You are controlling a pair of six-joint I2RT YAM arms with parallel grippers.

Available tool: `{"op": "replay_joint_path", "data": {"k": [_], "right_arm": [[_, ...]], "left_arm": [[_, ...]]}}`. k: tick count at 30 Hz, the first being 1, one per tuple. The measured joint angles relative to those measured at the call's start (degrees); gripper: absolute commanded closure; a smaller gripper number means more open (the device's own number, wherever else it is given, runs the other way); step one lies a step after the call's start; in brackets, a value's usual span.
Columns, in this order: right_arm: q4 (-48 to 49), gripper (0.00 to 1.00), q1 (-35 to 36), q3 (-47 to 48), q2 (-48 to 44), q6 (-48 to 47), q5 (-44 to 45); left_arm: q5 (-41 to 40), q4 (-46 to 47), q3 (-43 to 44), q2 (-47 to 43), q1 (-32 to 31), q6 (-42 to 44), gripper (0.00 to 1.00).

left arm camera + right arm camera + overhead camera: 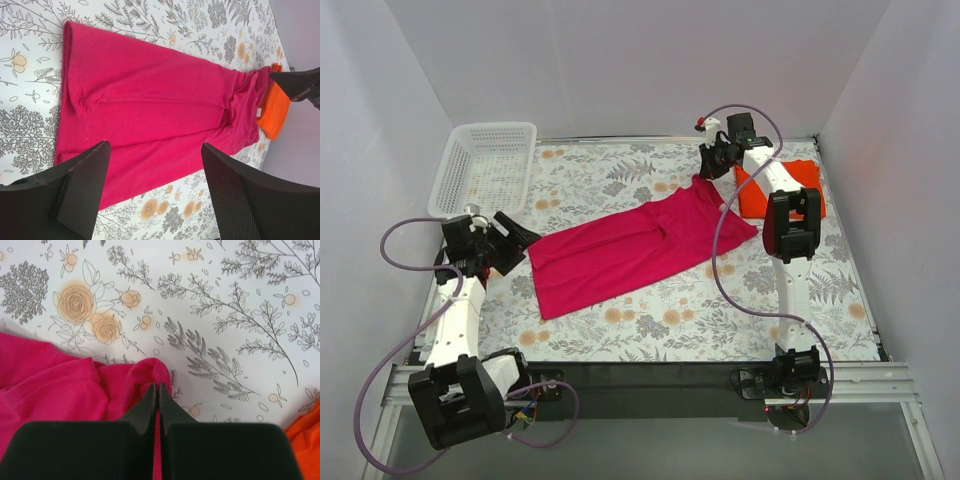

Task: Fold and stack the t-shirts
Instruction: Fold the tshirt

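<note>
Right gripper (156, 388): jaws closed on a raised pinch of the magenta-pink t-shirt (45, 385), pink cloth showing in the slit between the two black fingers; this grip is clearest in the right wrist view. In the top external view the same gripper (706, 172) appears as a dark head at the far right end of the garment (640, 245), where the cloth is drawn up into a point. Left gripper (155, 150): jaws spread wide and empty, above the near edge of the shirt (160, 100); the top view places it (520, 235) just beside the shirt's left end, apart from the fabric. The left wrist view shows the garment's surface: folded into a long strip, with a crease along its length and a hemmed end. The shirt lies diagonally across the middle of the floral table cover (620, 170). The orange-red t-shirt (807, 172) sits folded at the far right of the table, partly behind the right arm, close beside the pink shirt's lifted end; the wrist views catch only an edge of it (274, 110) (306, 435). The white lattice basket (490, 160), at the far left corner, appears in the top view only.
</note>
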Motion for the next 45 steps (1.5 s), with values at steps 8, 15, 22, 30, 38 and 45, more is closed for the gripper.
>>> {"op": "replay_joint_path", "data": {"k": [8, 15, 22, 30, 38, 45], "right_arm": [[2.12, 0.99, 1.18, 2.01, 1.46, 3.45, 8.35], [4.79, 0.62, -0.02, 1.88, 1.4, 5.16, 12.17], [5.99, 0.38, -0.63, -9.9, -7.48, 1.38, 9.09], [2.21, 0.33, 1.29, -34.29, -33.57, -19.54, -15.96], [-2.6, 0.35, 9.9, -52.74, -42.95, -29.35, -28.94], [-3.06, 0.35, 9.51, -55.15, -43.67, -29.46, -31.76]], "left_arm": [[-1.92, 1.42, 3.61, 3.43, -7.06, 2.8, 0.33], [-9.64, 2.47, 7.56, 7.26, -14.32, 5.46, 0.36], [-18.67, 2.27, 8.74, 9.31, -14.88, 9.44, 0.37], [-27.28, 8.61, 0.02, 6.62, -14.1, 7.5, 0.39], [-28.52, 16.96, -8.68, 6.1, -9.81, -5.73, 0.43], [-28.02, 23.98, -9.33, 12.15, -8.02, -11.5, 0.47]]}}
